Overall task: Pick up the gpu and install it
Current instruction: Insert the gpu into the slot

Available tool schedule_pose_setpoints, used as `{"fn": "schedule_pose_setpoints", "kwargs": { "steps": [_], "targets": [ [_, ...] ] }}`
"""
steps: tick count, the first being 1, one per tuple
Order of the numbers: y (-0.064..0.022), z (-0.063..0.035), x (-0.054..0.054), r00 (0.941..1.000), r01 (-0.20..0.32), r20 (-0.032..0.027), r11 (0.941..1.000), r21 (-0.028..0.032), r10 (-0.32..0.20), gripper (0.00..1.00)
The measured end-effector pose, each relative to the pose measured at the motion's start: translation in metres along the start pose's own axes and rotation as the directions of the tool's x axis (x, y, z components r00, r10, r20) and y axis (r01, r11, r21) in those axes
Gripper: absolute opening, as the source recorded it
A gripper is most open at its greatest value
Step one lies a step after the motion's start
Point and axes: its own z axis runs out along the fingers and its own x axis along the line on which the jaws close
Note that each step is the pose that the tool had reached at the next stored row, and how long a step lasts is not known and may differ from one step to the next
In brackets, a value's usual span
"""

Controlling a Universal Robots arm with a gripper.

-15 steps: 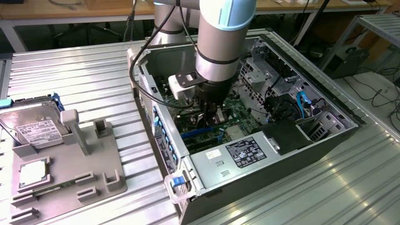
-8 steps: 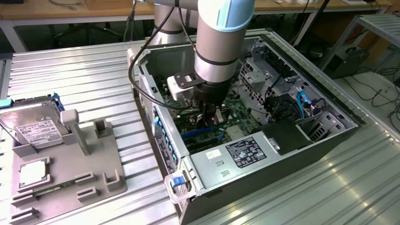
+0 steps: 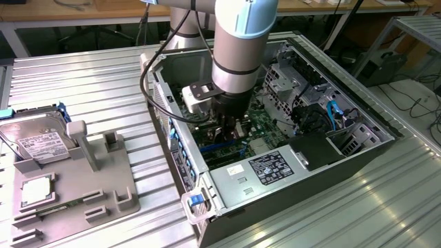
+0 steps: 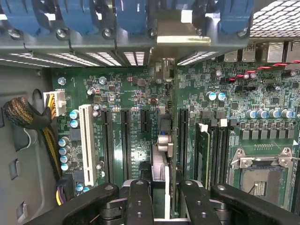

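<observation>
The gpu (image 4: 165, 154) appears edge-on in the wrist view, a thin card standing upright over the motherboard (image 4: 136, 98) with its silver bracket end (image 4: 165, 70) reaching toward the rear slot openings of the computer case (image 3: 227, 181). It sits directly between the two black fingers (image 4: 140, 201) of the tool (image 4: 164, 206), which is closed on the card's upper edge; the card runs straight out from the tool toward the case's back wall. It lies between the long black expansion slots (image 4: 125, 140) on one side and the memory slots (image 4: 211, 150) on the other. Whether its edge connector has entered a slot cannot be told.

In the exterior view the arm (image 3: 238, 57) reaches down into the open case, and the tool (image 3: 227, 126) is low among the boards there, the card hidden behind it.

Risks, as judged: a small sideways offset would land the connector on the slot's wall or on nearby capacitors (image 4: 74, 119), and downward force could then bend the card or mark the board. A tilted card could seat at one end only. The bracket could catch on the case's rear frame (image 4: 140, 44). A thin grip on the edge may slip under insertion load.

On the bench (image 3: 82, 72), well apart from the case, a grey fixture tray (image 3: 103, 181) holds a hard drive (image 3: 34, 137) and a square chip (image 3: 36, 190).
</observation>
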Motion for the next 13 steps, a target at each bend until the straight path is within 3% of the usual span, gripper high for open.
{"fn": "schedule_pose_setpoints", "kwargs": {
  "steps": [6, 13],
  "targets": [
    [0.001, 0.008, 0.0003, 1.0, 0.0, 0.0001, 1.0, -0.0005, 0.0, 0.28],
    [0.0006, 0.0046, 0.0001, 1.0, 0.0, 0.0004, 1.0, -0.0005, 0.0, 0.28]
  ]
}}
